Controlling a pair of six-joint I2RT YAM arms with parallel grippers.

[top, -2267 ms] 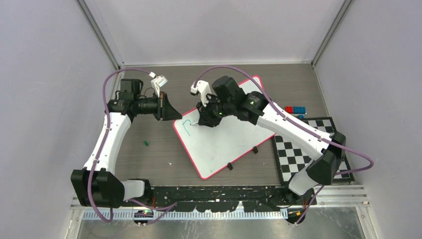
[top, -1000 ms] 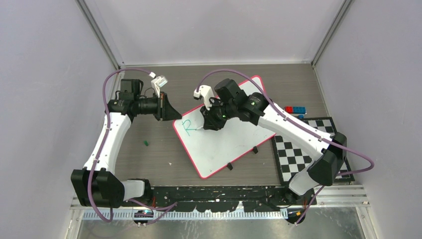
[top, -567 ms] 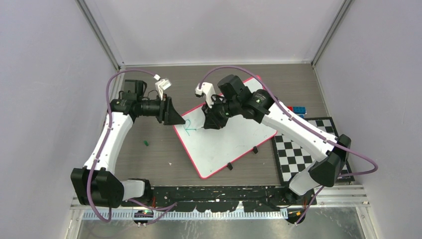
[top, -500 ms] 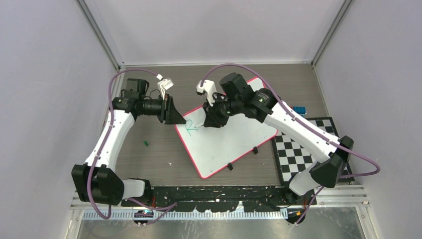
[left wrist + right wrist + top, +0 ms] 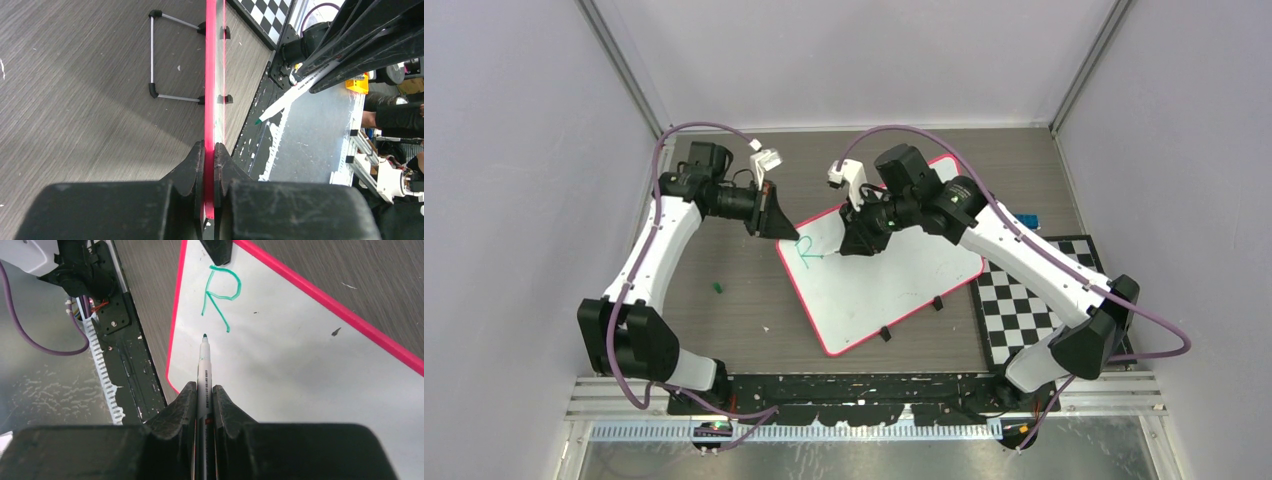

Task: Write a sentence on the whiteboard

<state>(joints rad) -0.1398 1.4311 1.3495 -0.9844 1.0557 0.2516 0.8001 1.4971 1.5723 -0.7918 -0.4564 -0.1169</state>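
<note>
— Is there any writing that can be read?

— One teal-green capital "R" is all of the sentence (image 5: 806, 252) that shows. In the right wrist view it (image 5: 222, 297) sits near the top of the frame, close to the board's corner. The marker (image 5: 204, 370) has small print on its white barrel, too small to read.

— How does the whiteboard (image 5: 884, 285) look?

— It is flat and white, with rounded corners and a thin pink-red rim. It is held up at an angle above the middle of the table (image 5: 724, 320). Small black clips (image 5: 885, 334) sit along its lower long edge.

— And the grippers?

— The left gripper (image 5: 786, 228) is clamped on the rim at the board's left corner. The left wrist view shows its fingers (image 5: 192, 165) pressed on either side of the red edge. The right gripper (image 5: 856, 245) is closed tight around the marker, whose green tip points just below the "R". The tip is not touching the board.

— What of the surface and room?

— The table is grey-brown wood grain, boxed in by pale lilac walls (image 5: 514, 150). A checkerboard mat (image 5: 1014, 315) lies at the right, a blue block (image 5: 1027, 218) lies above it, and a small green bit (image 5: 717, 287) lies at the left.
</note>
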